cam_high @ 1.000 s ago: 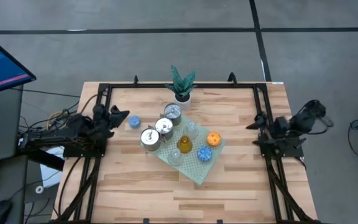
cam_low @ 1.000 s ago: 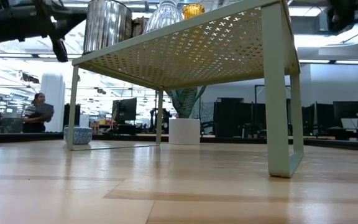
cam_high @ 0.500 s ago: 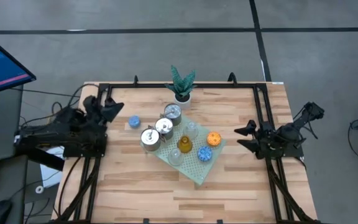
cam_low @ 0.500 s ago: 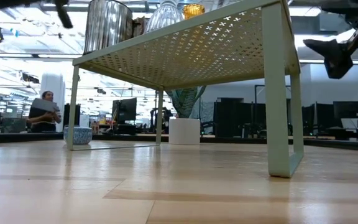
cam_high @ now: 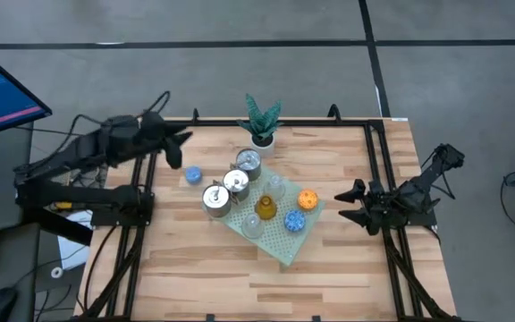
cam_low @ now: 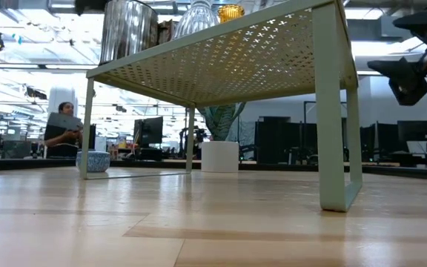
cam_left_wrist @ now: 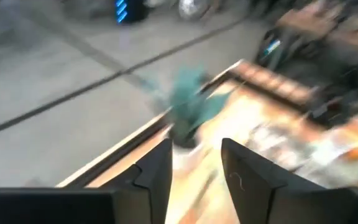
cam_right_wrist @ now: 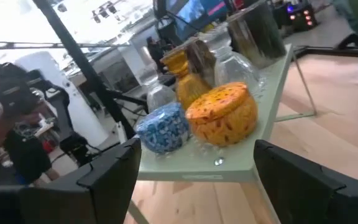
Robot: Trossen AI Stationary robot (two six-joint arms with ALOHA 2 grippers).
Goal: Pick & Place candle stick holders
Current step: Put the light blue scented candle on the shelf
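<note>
With its fingers spread and empty, the right gripper (cam_high: 341,204) noses in from three o'clock toward the orange holder (cam_high: 308,199) on the green rack (cam_high: 286,247); crowded neighbours could topple. Left gripper (cam_high: 179,148), at ten o'clock, shows a narrow gap.

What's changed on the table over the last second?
The left tool rose and stretched forward above the table. The right tool reached in toward the green rack, jaws open. All holders and the plant stayed put.
</note>
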